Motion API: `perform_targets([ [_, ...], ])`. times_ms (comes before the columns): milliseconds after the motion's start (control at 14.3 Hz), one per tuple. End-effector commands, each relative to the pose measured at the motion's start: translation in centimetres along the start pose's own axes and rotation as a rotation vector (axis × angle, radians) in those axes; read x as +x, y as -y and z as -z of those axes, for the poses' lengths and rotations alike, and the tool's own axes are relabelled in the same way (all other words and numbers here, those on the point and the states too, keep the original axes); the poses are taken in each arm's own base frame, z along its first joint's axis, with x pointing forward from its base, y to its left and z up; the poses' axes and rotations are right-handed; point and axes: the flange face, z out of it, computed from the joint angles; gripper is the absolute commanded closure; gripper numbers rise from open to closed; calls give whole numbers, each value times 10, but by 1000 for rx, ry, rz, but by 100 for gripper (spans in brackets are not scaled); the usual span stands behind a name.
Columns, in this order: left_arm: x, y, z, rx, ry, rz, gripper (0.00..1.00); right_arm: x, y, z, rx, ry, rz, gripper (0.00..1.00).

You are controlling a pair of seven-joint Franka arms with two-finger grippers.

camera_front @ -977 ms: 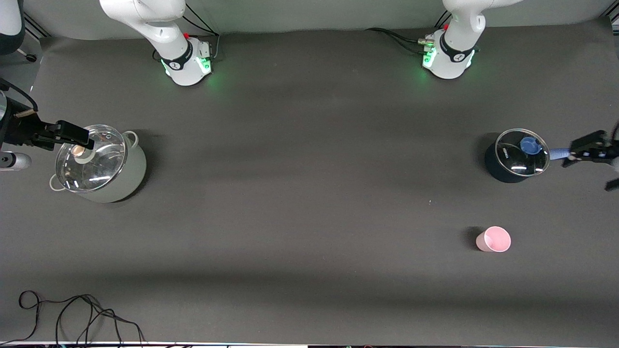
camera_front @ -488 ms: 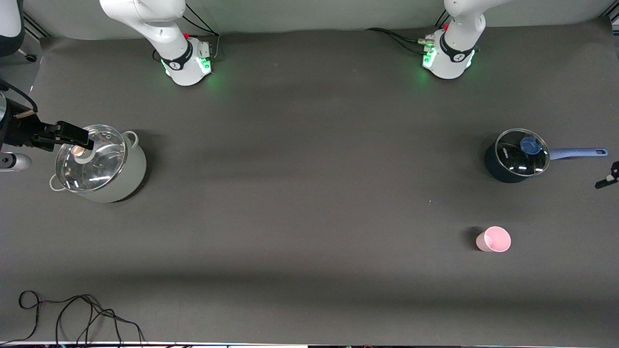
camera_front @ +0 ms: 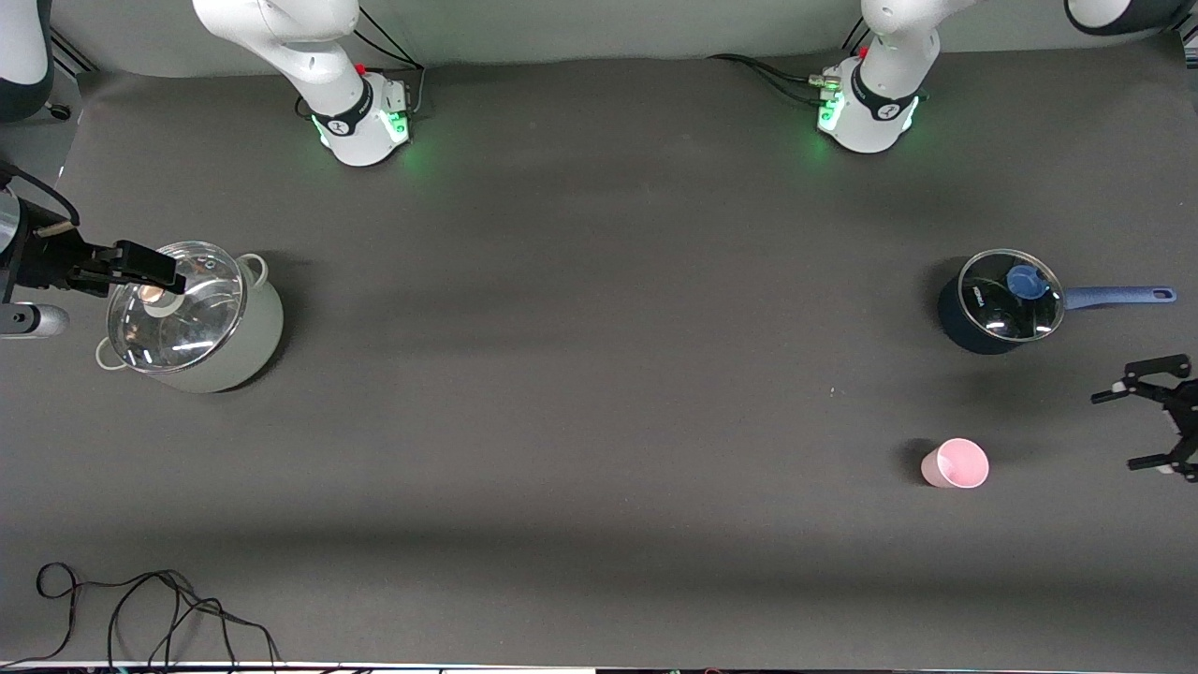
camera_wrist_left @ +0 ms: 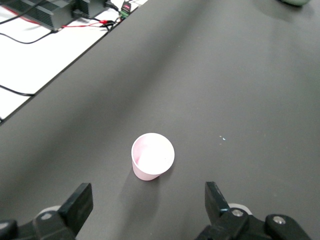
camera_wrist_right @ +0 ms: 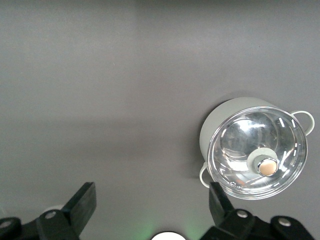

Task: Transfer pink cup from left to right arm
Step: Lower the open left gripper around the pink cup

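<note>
The pink cup [camera_front: 955,463] stands upright on the dark table, mouth up, nearer to the front camera than the saucepan. My left gripper [camera_front: 1116,431] hangs open over the table toward the left arm's end, well apart from the cup. The left wrist view shows the cup [camera_wrist_left: 152,157] ahead of the left gripper [camera_wrist_left: 147,197], with nothing between its black fingers [camera_wrist_left: 80,200]. My right gripper [camera_front: 140,267] waits open and empty above the edge of the pale pot at the right arm's end. In the right wrist view the right gripper [camera_wrist_right: 150,200] has bare table under it.
A dark blue saucepan [camera_front: 973,323] with a glass lid and a blue handle [camera_front: 1118,297] stands farther from the front camera than the cup. A pale lidded pot [camera_front: 253,337] sits at the right arm's end. Loose cable [camera_front: 140,608] lies at the front corner. The table's front edge [camera_wrist_left: 60,82] runs well clear of the cup.
The left gripper has swung from beside the saucepan's handle down the front view to about level with the pink cup. The right gripper has barely moved.
</note>
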Motion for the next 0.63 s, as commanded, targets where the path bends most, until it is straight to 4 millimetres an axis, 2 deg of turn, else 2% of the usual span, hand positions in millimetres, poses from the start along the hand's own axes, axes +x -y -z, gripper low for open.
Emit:
perform_targets([
  [0, -19, 18, -31, -12, -96, -92, 0, 1, 0, 4, -6, 1, 25, 0],
  [140, -41, 30, -49, 38, -131, -170, 0, 1, 0, 3, -7, 4, 24, 0],
  [558, -104, 50, -110, 94, -200, -224, 0, 1, 2, 2, -3, 7, 13, 0],
])
